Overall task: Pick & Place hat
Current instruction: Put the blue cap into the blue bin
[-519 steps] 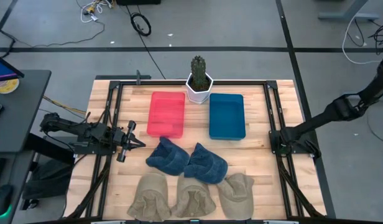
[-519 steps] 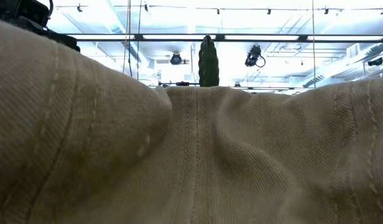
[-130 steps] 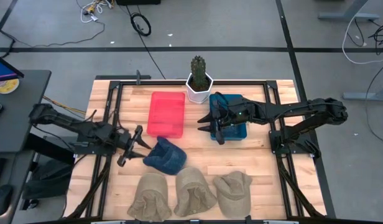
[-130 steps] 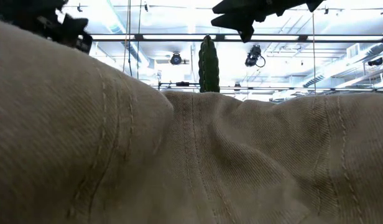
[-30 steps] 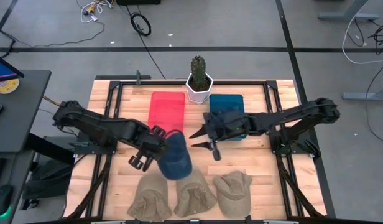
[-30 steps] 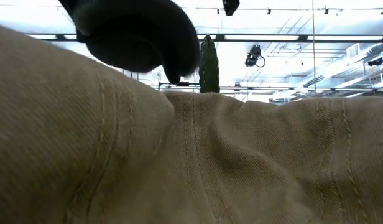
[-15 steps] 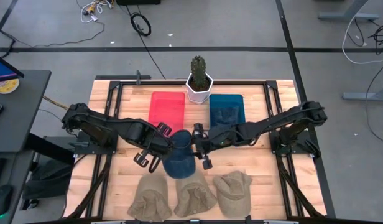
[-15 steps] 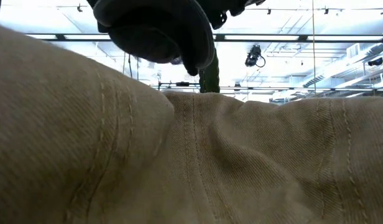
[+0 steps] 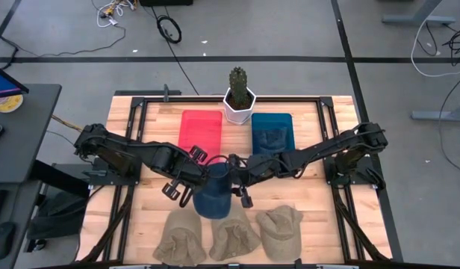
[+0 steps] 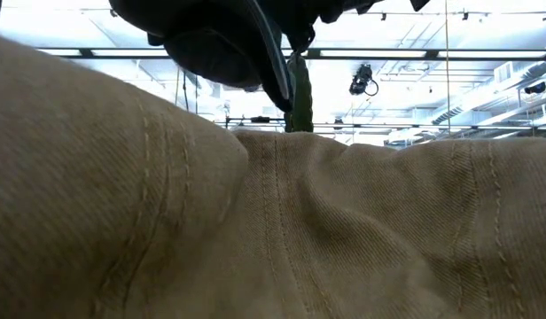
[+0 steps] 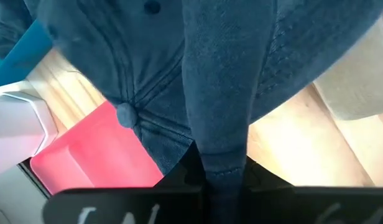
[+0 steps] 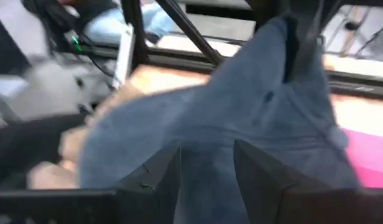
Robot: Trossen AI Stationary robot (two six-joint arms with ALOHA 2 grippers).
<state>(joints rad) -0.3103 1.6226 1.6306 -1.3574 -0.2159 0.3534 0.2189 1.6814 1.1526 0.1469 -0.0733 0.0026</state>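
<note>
A blue denim hat (image 9: 213, 193) hangs in the air over the middle of the table, dark against the ceiling in the low view (image 10: 222, 42). My left gripper (image 9: 199, 178) is shut on its left side. My right gripper (image 9: 235, 181) is open at the hat's right side. In the right wrist view (image 12: 207, 169) the hat (image 12: 241, 118) fills the space ahead of its spread fingers, and I cannot tell whether they touch it. A second blue hat (image 9: 272, 139) lies in the blue bin (image 9: 273, 119). My left gripper pinches a raised fold of the hat's crown (image 11: 221, 163) between its two fingers, pointing steeply down from the table's left. The hat is lifted clear and hangs out beyond the fingers, its top button (image 11: 124, 115) showing beside the fold.
Three tan hats (image 9: 230, 233) lie in a row along the near edge; one fills the low view (image 10: 273, 230). A red bin (image 9: 200, 136) sits beside the blue bin at the far side. A potted cactus (image 9: 238, 96) stands between them at the far edge.
My right gripper has swung from near the blue bin toward the table's left and near side, up to the hat's right side, staying open. My left gripper has carried the hat a little to the right and kept it aloft.
</note>
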